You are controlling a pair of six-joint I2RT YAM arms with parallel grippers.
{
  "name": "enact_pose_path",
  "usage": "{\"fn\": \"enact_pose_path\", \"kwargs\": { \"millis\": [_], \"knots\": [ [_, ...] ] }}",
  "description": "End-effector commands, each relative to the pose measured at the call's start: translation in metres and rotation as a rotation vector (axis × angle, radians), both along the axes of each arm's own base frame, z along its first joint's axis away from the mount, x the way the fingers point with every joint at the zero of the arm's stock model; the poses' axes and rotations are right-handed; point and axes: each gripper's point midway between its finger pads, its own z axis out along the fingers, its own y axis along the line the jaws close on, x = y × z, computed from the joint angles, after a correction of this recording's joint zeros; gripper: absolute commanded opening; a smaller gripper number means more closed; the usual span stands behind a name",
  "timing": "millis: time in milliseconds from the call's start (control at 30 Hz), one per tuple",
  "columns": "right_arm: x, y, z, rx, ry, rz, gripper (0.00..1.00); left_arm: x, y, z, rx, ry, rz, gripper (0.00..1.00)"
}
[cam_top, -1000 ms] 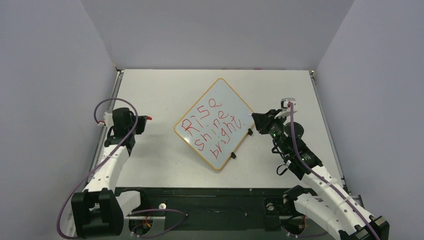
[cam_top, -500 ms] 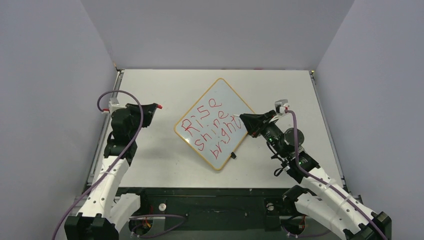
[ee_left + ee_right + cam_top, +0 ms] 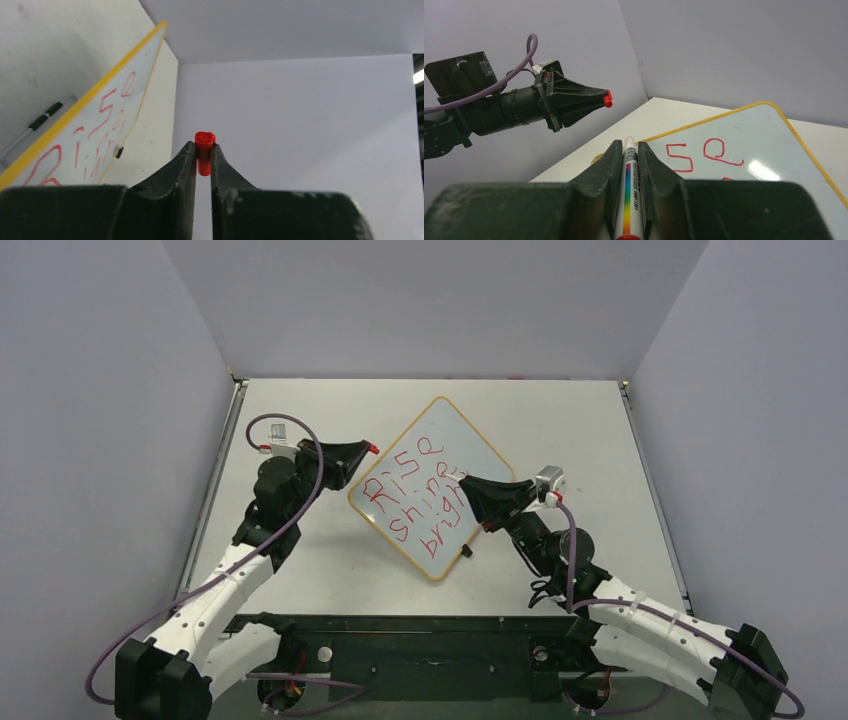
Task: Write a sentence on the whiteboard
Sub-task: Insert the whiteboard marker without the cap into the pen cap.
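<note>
Left gripper pinches a red cap, arm reaching forward, pointing right. Right gripper clamps a marker, pointing left over the whiteboard — propped up at a slant, cornerwise on the table. Red writing: "Rise shine" — third line partly hidden.

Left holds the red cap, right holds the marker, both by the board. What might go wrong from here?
1. The red cap sits pinched at the very tips of the left gripper; pushing the marker into it may knock it loose.
2. The marker's bare tip, held by the right gripper, hangs over the whiteboard; a dip could smear the red writing.
</note>
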Motion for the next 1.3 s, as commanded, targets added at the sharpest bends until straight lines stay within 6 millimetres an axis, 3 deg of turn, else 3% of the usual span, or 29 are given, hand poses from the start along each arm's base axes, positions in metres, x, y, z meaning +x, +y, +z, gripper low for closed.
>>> {"fn": "enact_pose_path", "kwargs": {
  "millis": [0,533,1267],
  "knots": [
    [-0.004,-0.004,0.037,0.088,-0.162,-0.063,0.00,-0.004,-0.014,0.050,-0.113,-0.119,-0.009,0.00],
    [0.000,0.025,0.031,-0.005,-0.210,-0.125,0.00,-0.021,-0.071,0.056,-0.198,-0.081,-0.145,0.00],
    [0.009,0.040,0.033,-0.011,-0.208,-0.132,0.00,-0.027,-0.088,0.053,-0.245,-0.044,-0.197,0.00]
  ]
}}
